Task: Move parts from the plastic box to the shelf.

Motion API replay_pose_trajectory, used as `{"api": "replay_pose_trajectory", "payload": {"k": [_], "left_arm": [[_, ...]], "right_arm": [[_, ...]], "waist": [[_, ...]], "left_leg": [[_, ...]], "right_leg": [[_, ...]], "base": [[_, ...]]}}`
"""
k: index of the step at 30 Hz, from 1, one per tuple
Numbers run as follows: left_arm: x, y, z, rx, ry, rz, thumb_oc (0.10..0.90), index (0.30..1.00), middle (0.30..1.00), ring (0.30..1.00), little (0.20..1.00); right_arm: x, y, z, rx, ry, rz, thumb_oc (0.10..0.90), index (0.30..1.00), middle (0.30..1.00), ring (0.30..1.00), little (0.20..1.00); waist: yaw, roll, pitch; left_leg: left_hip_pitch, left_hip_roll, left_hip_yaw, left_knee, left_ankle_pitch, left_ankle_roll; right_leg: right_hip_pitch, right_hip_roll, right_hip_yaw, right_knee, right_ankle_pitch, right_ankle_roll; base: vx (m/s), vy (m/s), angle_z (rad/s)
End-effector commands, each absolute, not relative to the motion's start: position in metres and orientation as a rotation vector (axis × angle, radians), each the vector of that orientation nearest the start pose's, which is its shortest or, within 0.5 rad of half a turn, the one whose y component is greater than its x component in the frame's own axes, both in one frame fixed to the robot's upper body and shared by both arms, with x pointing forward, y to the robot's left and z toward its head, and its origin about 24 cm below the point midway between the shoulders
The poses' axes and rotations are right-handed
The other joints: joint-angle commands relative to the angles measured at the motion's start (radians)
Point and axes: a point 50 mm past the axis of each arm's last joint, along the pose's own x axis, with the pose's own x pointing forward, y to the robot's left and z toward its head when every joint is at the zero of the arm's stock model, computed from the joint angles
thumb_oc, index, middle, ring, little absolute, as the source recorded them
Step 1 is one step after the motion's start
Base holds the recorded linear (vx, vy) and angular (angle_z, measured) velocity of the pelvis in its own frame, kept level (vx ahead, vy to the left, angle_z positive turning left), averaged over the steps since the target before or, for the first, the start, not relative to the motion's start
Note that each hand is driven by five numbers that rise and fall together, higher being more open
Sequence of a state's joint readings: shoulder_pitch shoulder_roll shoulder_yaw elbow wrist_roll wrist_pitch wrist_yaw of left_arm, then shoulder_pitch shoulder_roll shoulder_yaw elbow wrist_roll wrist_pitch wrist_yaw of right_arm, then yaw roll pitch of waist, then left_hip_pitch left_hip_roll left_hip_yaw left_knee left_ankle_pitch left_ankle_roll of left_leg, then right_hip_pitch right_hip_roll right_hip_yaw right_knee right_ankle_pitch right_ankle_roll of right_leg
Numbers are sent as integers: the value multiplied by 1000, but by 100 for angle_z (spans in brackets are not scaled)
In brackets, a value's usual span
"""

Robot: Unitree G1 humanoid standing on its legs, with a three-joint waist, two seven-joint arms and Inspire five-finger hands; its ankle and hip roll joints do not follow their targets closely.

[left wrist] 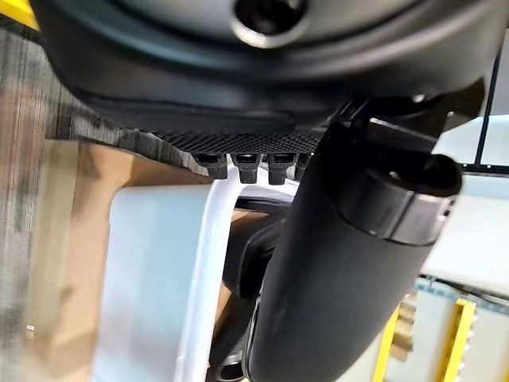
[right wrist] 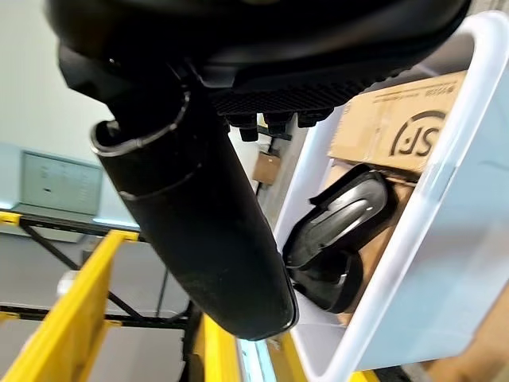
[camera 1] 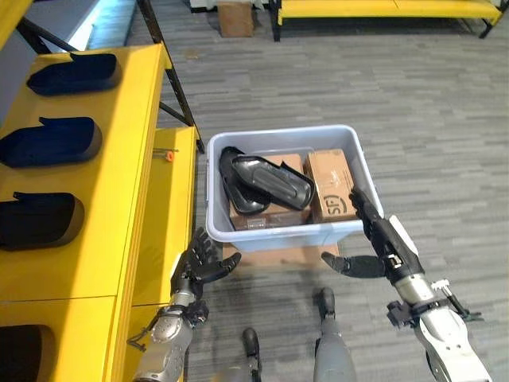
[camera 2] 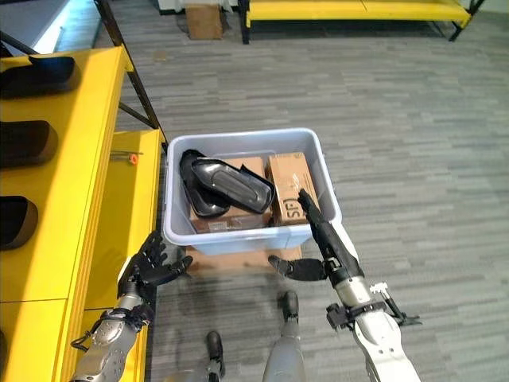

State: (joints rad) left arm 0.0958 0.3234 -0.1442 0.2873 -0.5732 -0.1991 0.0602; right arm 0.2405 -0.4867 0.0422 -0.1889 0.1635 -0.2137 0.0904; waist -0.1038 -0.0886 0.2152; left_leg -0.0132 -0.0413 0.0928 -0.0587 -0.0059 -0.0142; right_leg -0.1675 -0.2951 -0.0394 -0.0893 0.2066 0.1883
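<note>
Black parts [camera 1: 262,181] lie in plastic box [camera 1: 342,231], atop cardboard cartons [camera 1: 330,181]. Long axis runs across box. Right hand [camera 1: 380,231] at box's near right corner, fingers straight, empty; parts just beyond fingertips, toward left. Left hand [camera 1: 199,261] relaxed, spread, outside near left corner. Right hand judged nearer. Shelf [camera 1: 103,199] left of box.

Parts [camera 1: 262,181] are lying in the plastic box [camera 1: 362,167], which is sitting right of the shelf [camera 1: 135,199], cartons [camera 1: 330,183] under them.
</note>
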Motion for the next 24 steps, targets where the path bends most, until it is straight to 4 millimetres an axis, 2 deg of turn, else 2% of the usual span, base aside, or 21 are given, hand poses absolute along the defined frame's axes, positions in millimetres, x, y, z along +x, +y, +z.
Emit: {"api": "replay_pose_trajectory", "payload": {"k": [1,7,15,20,21,22,23,24], "left_arm": [[242,209,29,-213,-65,54,900,1000,1000,1000,1000],[241,208,28,-239,-66,69,900,1000,1000,1000,1000],[241,205,27,-252,-62,69,900,1000,1000,1000,1000],[247,203,33,-261,-87,67,900,1000,1000,1000,1000],[247,205,33,-273,-90,84,900,1000,1000,1000,1000],[247,207,31,-302,-91,107,900,1000,1000,1000,1000],[247,207,31,-302,-91,107,900,1000,1000,1000,1000],[246,208,31,-320,-91,120,900,1000,1000,1000,1000]], "right_arm": [[218,-222,133,-335,-456,155,900,1000,1000,1000,1000],[223,-221,139,-330,-485,153,900,1000,1000,1000,1000],[224,-221,140,-333,-488,149,900,1000,1000,1000,1000],[228,-220,146,-347,-520,149,900,1000,1000,1000,1000],[228,-219,148,-347,-531,154,900,1000,1000,1000,1000],[229,-218,150,-348,-539,157,900,1000,1000,1000,1000],[229,-218,150,-348,-539,157,900,1000,1000,1000,1000],[229,-218,150,-343,-541,163,900,1000,1000,1000,1000]], "waist": [[-21,16,-90],[-19,45,-117],[-22,73,-113],[-25,91,-102],[-26,93,-98],[-25,92,-88],[-26,93,-88],[-11,79,-77]], "left_leg": [[24,129,4,99,-124,-51],[52,175,17,54,-95,-75],[64,207,23,26,-48,-90],[58,231,17,51,-20,-101],[53,240,9,75,-4,-103],[37,255,-8,138,39,-109],[35,256,-10,141,38,-110],[-12,265,-40,284,127,-108]], "right_leg": [[-55,20,2,25,9,22],[-45,67,2,25,-38,0],[-68,95,9,77,-84,-23],[-103,120,26,148,-132,-43],[-110,131,35,170,-146,-53],[-110,155,43,190,-170,-77],[-110,156,42,191,-171,-78],[-81,177,44,180,-186,-109]], "base": [[237,-212,25],[118,-103,-15],[53,-53,-2],[25,-75,5],[36,-205,-5],[24,-178,-8],[55,-308,-10],[41,-310,-11]]}}
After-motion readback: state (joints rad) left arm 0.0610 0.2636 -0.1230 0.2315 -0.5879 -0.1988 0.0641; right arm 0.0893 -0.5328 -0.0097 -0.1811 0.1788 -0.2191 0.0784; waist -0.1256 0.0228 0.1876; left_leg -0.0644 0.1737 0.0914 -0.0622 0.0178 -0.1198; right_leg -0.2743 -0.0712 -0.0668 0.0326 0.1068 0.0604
